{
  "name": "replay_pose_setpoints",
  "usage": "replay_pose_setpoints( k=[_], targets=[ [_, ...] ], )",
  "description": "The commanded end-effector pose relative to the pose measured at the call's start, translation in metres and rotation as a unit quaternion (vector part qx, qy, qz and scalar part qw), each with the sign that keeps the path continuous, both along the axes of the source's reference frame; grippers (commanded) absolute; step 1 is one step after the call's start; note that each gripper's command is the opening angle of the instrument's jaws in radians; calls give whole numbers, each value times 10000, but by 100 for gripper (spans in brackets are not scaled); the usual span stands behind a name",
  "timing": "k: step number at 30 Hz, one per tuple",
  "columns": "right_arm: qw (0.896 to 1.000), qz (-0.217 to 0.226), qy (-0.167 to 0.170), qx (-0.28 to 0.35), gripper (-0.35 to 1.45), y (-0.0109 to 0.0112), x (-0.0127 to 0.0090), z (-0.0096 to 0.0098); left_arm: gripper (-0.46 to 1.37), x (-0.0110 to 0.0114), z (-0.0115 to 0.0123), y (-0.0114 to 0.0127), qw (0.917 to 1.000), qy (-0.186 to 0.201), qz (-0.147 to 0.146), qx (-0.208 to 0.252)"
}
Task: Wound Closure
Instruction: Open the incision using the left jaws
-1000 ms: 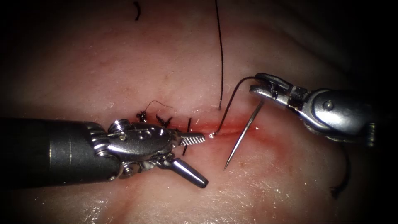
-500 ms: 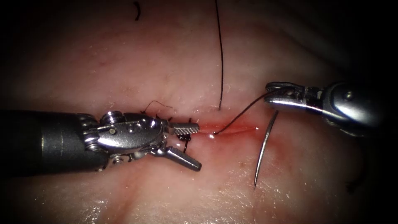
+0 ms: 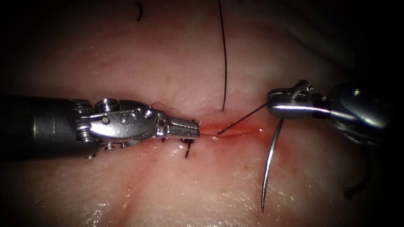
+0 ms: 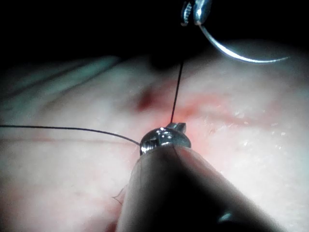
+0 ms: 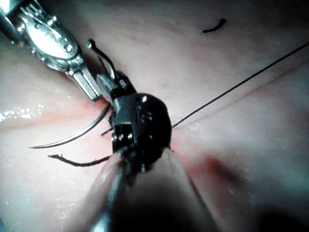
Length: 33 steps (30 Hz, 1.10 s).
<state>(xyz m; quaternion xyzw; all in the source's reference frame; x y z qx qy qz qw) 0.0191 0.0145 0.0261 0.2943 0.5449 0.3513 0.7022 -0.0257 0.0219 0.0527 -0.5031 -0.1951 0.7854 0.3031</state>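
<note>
We see the tissue (image 3: pixel 126 63) spread across the scene, its cut (image 3: pixel 235 131) running left to right with red fluid (image 3: pixel 252 126) along it. Our left tool (image 3: pixel 187 128) lies over the left part of the cut, its fingers together and holding nothing, tips just short of where the thread (image 3: pixel 242 121) leaves the cut. Our right tool (image 3: pixel 273 105) sits at the right, fingers clamped on the needle (image 3: pixel 269 164) near its thread end. The needle hangs clear of the tissue, its long axis running far to near, point toward us on the right side. The thread runs taut from the cut up to the right fingers. Finished stitches (image 3: pixel 187 147) sit beneath the left tool.
</note>
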Motion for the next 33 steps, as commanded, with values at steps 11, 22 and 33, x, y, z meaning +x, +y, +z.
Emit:
replay_pose_setpoints(
  k=[11,22,33],
  targets=[
    [9990,355,219,166,-35,40,2,-37,-35,1,3,-6,10000,5,-18,-54],
    [9992,311,-19,-270,-35,44,-3,-24,-35,-6,22,-14,9999,37,-43,-121],
    [9973,250,-91,-686,-35,34,-4,6,-35,-34,66,-21,9995,217,175,-138]
  ],
)
